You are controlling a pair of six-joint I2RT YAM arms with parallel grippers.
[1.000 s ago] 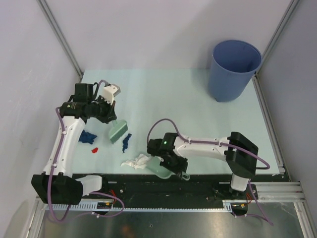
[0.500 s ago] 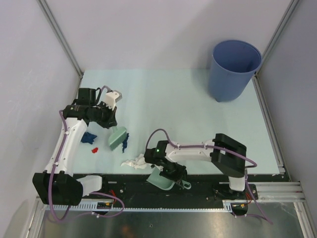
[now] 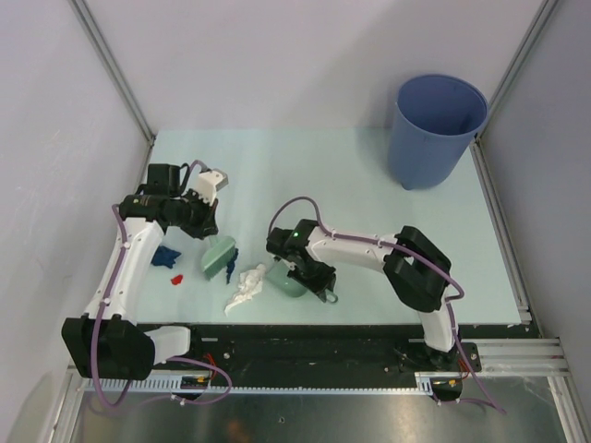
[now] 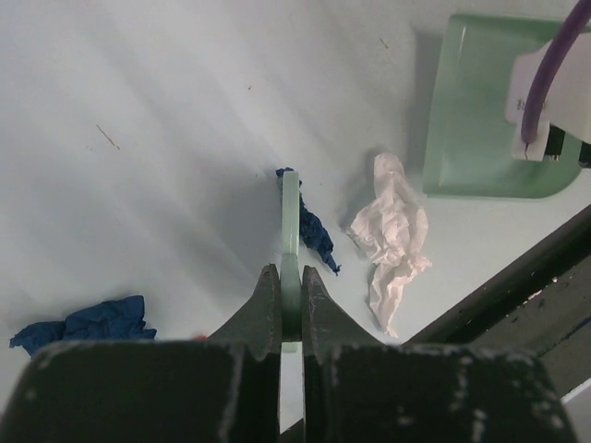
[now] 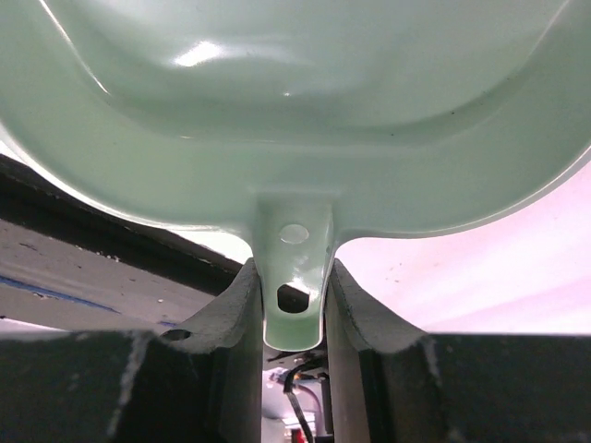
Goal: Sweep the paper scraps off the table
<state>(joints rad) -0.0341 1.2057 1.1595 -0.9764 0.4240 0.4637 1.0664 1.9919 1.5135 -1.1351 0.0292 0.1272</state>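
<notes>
My left gripper (image 3: 209, 233) is shut on the pale green hand brush (image 3: 217, 257), which stands on the table (image 3: 369, 203); in the left wrist view the gripper (image 4: 291, 305) holds the brush (image 4: 291, 217) edge-on. A dark blue scrap (image 3: 231, 268) (image 4: 314, 233) lies against the brush. A white scrap (image 3: 247, 286) (image 4: 392, 231) lies between the brush and the dustpan (image 3: 288, 280) (image 4: 489, 120). Another dark blue scrap (image 3: 166, 256) (image 4: 88, 323) and a red scrap (image 3: 176, 277) lie left of the brush. My right gripper (image 3: 320, 288) (image 5: 294, 305) is shut on the dustpan's handle (image 5: 294, 263).
A blue bucket (image 3: 436, 129) stands at the table's far right corner. The black front rail (image 3: 351, 340) runs just near of the dustpan. Grey frame posts rise at the back corners.
My right arm has carried the dustpan from the front rail onto the table, up beside the white scrap, which shifted. The brush moved slightly nearer, against the dark blue scrap.
</notes>
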